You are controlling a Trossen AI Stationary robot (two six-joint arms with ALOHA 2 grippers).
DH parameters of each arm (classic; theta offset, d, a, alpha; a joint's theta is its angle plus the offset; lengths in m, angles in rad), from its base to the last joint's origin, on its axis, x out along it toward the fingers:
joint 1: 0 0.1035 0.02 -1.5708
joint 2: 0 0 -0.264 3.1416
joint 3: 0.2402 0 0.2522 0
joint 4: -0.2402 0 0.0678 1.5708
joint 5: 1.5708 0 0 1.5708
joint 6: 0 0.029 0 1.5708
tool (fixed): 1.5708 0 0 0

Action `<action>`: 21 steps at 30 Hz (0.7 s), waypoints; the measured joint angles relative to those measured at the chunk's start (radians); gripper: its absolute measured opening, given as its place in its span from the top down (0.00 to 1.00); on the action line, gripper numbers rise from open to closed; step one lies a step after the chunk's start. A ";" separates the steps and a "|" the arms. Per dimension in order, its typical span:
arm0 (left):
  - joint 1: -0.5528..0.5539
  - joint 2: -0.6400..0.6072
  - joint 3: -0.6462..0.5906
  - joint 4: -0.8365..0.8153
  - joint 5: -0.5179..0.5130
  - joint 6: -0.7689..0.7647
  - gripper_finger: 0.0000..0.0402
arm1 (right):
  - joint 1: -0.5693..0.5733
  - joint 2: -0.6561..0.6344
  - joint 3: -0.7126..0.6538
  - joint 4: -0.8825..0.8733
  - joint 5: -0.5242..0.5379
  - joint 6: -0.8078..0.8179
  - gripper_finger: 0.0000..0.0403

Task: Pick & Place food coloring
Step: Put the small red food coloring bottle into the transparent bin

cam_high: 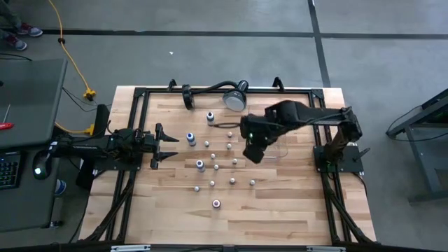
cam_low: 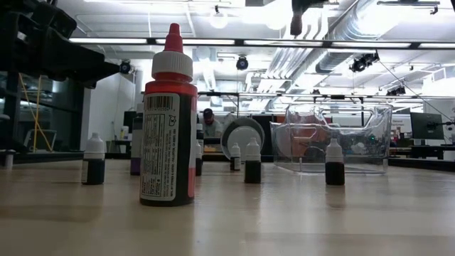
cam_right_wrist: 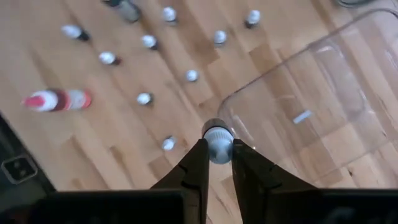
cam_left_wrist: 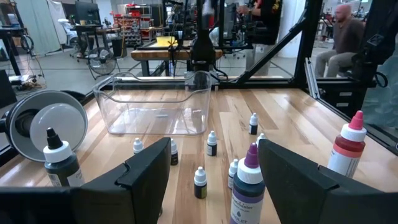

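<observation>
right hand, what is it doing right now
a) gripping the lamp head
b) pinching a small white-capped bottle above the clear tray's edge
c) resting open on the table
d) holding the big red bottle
b: in the right wrist view the right hand is shut on a small white-capped bottle, up over the rim of the clear tray; the big red bottle stands on the table.
</observation>
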 joint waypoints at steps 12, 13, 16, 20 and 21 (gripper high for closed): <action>0.000 0.000 0.000 0.000 0.000 0.000 0.41 | -0.228 -0.003 -0.245 0.036 0.029 -0.160 0.88; 0.000 0.000 0.000 0.000 0.000 0.000 0.41 | -0.247 -0.006 -0.266 0.055 0.032 -0.168 0.87; 0.000 0.000 0.000 0.000 0.000 0.000 0.41 | -0.296 -0.010 -0.335 0.124 0.020 -0.180 0.87; 0.000 0.000 0.000 0.000 0.000 0.000 0.41 | -0.353 -0.010 -0.432 0.254 -0.017 -0.171 0.88; 0.000 0.000 0.000 0.000 0.000 0.000 0.41 | -0.367 -0.010 -0.456 0.288 -0.028 -0.159 0.88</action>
